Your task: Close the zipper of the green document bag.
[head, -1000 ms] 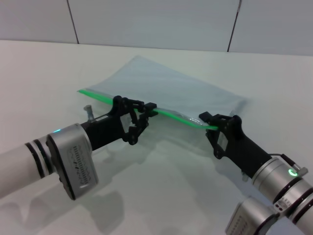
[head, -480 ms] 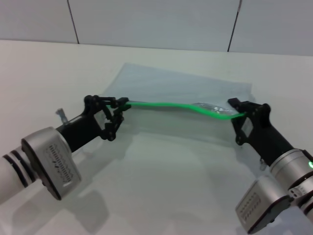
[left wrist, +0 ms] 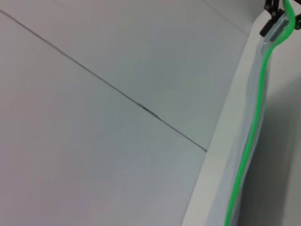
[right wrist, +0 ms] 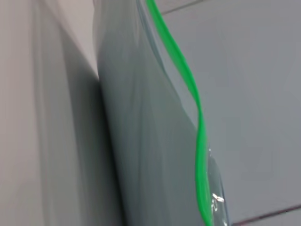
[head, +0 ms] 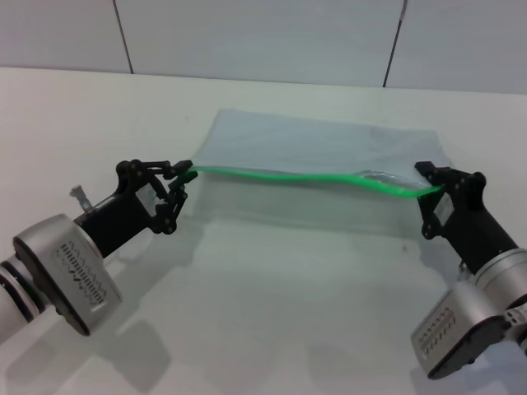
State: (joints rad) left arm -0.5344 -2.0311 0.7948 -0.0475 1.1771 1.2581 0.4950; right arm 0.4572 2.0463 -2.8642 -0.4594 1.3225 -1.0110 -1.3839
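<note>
The green document bag (head: 321, 148) lies across the middle of the white table, its near long edge raised and stretched between my two grippers. Along that edge runs the bright green zipper (head: 296, 176), slightly wavy. At its left end my left gripper (head: 183, 175) is shut on the zipper; the slider itself is hidden between the fingers. The bag's right corner is pinched in my shut right gripper (head: 433, 191). In the left wrist view the zipper (left wrist: 254, 127) runs off to the far right gripper (left wrist: 277, 19). The right wrist view shows the zipper (right wrist: 188, 80) and the bag's pale sheet (right wrist: 141, 141).
The white table (head: 272, 313) stretches in front of the bag and to both sides. A pale tiled wall (head: 255, 37) with dark seams rises right behind the table's far edge.
My left gripper has slid left along the green zipper to its left end. The right gripper has moved right and back with the corner, pulling the bag straighter and squarer to me.
</note>
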